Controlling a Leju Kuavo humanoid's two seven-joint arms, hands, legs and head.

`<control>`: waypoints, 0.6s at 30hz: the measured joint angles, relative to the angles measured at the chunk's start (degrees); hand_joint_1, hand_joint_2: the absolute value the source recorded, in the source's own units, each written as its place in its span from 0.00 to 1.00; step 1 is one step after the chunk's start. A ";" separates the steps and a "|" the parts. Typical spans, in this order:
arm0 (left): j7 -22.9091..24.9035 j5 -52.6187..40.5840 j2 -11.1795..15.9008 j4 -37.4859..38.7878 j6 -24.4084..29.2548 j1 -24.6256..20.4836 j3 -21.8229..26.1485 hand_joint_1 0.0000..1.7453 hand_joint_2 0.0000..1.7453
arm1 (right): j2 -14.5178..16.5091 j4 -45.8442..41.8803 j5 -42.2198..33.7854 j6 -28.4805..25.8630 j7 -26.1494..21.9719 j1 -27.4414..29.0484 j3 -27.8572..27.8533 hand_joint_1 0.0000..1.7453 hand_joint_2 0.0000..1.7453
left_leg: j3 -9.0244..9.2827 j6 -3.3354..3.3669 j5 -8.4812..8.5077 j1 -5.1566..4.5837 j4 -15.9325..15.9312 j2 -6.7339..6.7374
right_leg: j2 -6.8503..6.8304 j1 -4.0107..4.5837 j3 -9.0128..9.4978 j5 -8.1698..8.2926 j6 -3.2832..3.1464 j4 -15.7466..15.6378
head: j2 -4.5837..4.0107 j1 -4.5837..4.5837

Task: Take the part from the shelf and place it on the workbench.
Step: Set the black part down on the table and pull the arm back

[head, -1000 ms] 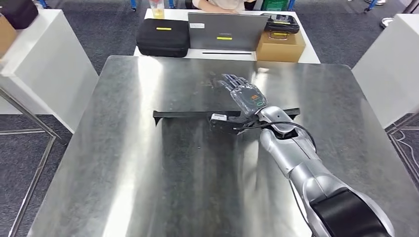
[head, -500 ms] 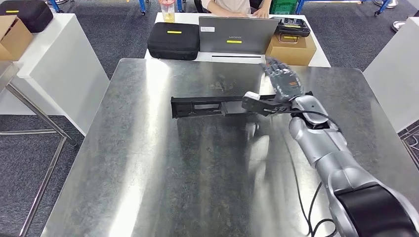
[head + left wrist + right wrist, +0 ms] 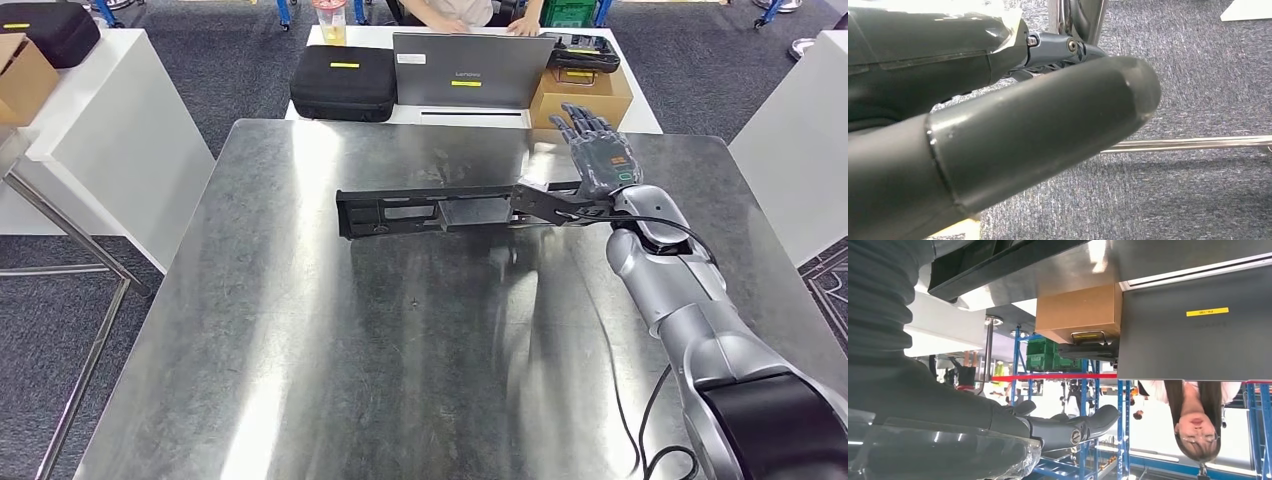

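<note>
Over the workbench, the right robot hand is open beside the black part, fingers extended forward.

The right arm is built of rounded silver segments, ending near the shoulder in a matte black cover. A thin black cable loops over the wrist, and more of it runs along the lower forearm. The right hand has a dark grey back with a small orange patch and a green-outlined marking; its fingers are dark and segmented. In the left wrist view, the left hand shows a thick, smooth dark grey thumb and a blue-grey bracket with two screws.
</note>
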 joint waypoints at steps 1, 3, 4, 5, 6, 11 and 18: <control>-0.01 0.00 -0.01 0.00 -0.02 -0.01 0.00 0.00 0.00 | -0.05 0.01 0.16 -0.07 0.19 0.00 0.00 0.00 1.00 | 0.00 0.00 0.00 0.00 0.00 0.00 | 0.00 0.00 0.00 0.00 0.00 0.00 | 0.00 0.00; -0.08 0.14 -0.04 0.00 -0.21 -0.03 0.01 0.00 0.00 | -0.27 0.05 0.84 -0.23 1.05 -0.07 -0.01 0.00 1.00 | 0.00 0.00 0.00 -0.02 0.01 0.00 | 0.00 -0.01 -0.01 0.00 0.00 0.00 | 0.00 -0.01; -0.17 0.34 -0.06 0.00 -0.33 -0.03 0.06 0.00 0.00 | -0.51 0.12 1.25 -0.28 1.55 -0.17 -0.03 0.00 1.00 | 0.00 0.00 0.00 -0.03 0.01 -0.01 | 0.00 -0.02 -0.01 0.00 0.00 0.00 | 0.00 -0.01; -0.33 0.69 -0.09 0.01 -0.43 -0.02 0.17 0.00 0.00 | -0.90 0.25 1.59 -0.25 1.92 -0.37 -0.12 0.00 1.00 | -0.01 0.00 0.00 -0.05 0.01 -0.02 | -0.01 -0.02 -0.01 0.00 0.00 0.00 | 0.00 0.00; -0.53 1.16 -0.13 0.01 -0.48 0.00 0.38 0.00 0.00 | -1.39 0.46 1.79 -0.10 2.12 -0.71 -0.25 0.00 1.00 | -0.02 -0.01 0.01 -0.08 0.01 -0.03 | -0.02 -0.03 -0.02 0.00 0.00 0.00 | 0.00 0.01; -2.20 3.30 -0.31 0.02 -0.75 0.35 2.24 0.00 0.25 | -4.25 2.37 2.39 2.47 1.66 -4.71 -1.02 0.00 1.00 | -0.05 0.00 0.01 -0.27 0.02 0.01 | 0.00 -0.11 -0.06 0.01 0.01 0.00 | 0.00 0.00; -3.31 3.40 -0.77 0.07 -1.86 0.70 3.34 0.00 0.00 | -9.62 3.79 2.49 3.32 1.58 -8.12 -2.13 0.00 1.00 | -0.08 0.01 0.01 -0.34 0.04 -0.23 | -0.21 -0.13 -0.09 0.00 0.02 -0.01 | 0.00 0.01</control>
